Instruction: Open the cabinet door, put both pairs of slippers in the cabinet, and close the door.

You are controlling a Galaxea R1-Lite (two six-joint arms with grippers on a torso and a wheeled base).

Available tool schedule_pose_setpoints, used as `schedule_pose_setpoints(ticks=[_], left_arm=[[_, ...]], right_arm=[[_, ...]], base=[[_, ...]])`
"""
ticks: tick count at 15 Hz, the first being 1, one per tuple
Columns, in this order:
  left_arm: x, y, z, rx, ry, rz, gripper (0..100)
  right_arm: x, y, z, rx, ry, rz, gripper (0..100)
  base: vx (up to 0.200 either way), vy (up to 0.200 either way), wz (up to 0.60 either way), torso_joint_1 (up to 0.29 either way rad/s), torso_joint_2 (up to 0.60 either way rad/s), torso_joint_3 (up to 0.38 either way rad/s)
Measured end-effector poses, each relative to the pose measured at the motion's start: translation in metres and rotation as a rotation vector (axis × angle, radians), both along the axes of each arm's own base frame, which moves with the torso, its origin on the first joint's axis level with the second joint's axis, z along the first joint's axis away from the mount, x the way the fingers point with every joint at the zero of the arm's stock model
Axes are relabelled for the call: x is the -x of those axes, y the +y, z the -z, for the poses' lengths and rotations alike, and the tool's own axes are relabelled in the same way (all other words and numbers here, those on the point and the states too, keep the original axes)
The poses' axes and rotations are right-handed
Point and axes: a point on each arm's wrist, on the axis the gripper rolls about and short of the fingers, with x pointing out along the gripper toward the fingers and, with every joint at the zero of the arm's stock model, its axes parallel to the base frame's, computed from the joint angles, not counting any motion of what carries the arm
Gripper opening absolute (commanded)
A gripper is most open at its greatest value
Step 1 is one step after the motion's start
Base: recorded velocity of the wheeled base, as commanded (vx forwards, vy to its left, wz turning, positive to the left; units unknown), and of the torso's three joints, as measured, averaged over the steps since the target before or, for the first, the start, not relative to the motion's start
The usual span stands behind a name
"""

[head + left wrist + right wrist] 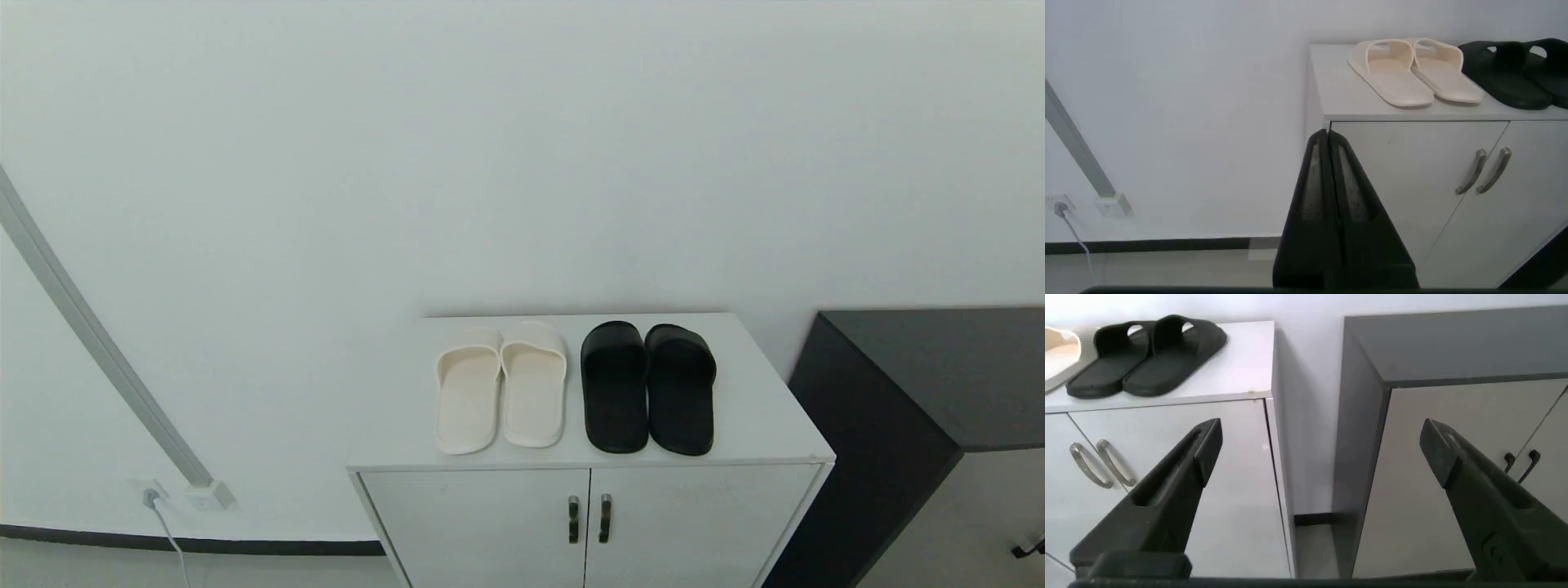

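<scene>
Head view: cream slippers [500, 385] and black slippers [647, 385] lie side by side atop the closed white cabinet [694, 523]. Left wrist view: left end effector [1328, 139], pressed together, sits short of the cabinet's corner, handles [1485, 170] beyond it; unopened, it could slip off them. Right wrist view: right end effector [1323, 437], spread wide, faces the gap beside the dark cabinet [1454, 343], which a swing might clip.
</scene>
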Motion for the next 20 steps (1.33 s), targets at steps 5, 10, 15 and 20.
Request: schedule_pose_setpoints(ticks=[5,10,15,20], left_arm=[[0.0,0.001,0.0,-0.002,0.002,-0.024,0],[0.0,0.0,0.0,-0.001,0.002,-0.021,0],[0.0,0.0,0.0,0.001,0.002,-0.021,0],[0.0,0.0,0.0,0.001,0.001,-0.021,0]], right_arm=[[-0.001,0.0,-0.02,-0.054,-0.01,-0.017,100],[-0.027,0.002,-0.082,-0.065,0.121,-0.133,100],[-0.088,0.018,-0.119,-0.12,0.328,-0.297,100],[-0.153,0.096,-0.154,-0.126,0.379,-0.34,100]], base=[[0.0,0.0,0.0,0.0,0.0,0.0],[0.0,0.0,0.0,0.0,0.0,0.0],[0.0,0.0,0.0,0.0,0.0,0.0],[0.0,0.0,0.0,0.0,0.0,0.0]])
